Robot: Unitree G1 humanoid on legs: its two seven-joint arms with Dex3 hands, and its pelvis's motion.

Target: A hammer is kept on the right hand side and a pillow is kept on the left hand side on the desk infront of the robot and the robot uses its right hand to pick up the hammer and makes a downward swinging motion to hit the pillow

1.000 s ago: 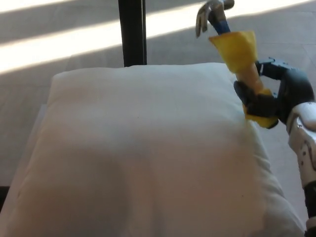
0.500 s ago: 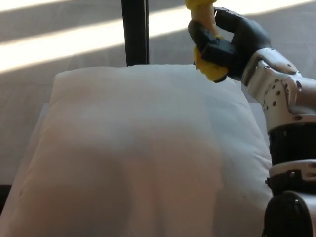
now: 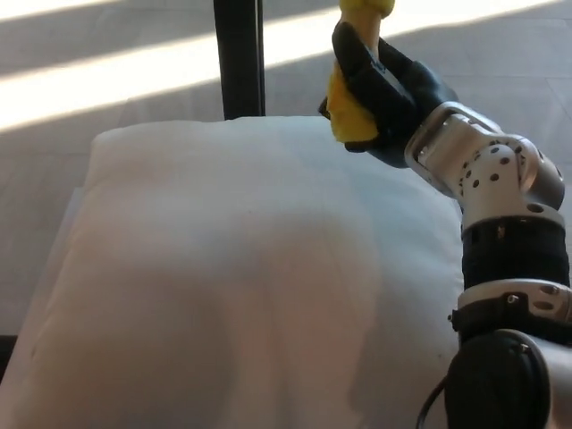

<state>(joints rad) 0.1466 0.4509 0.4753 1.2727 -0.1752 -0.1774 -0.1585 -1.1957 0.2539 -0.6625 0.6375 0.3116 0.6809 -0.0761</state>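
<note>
Since 0.5 s ago the right hand (image 3: 380,94) has shifted a bit left & lower over the pillow's far edge, forearm now reaching in further from the right. Hand is clenched round the yellow handle of the hammer (image 3: 350,112), w/ head out of frame at top. White pillow (image 3: 241,286) covers nearly the whole surface; beyond it a black post (image 3: 239,58) & sunlit floor (image 3: 107,85).
</note>
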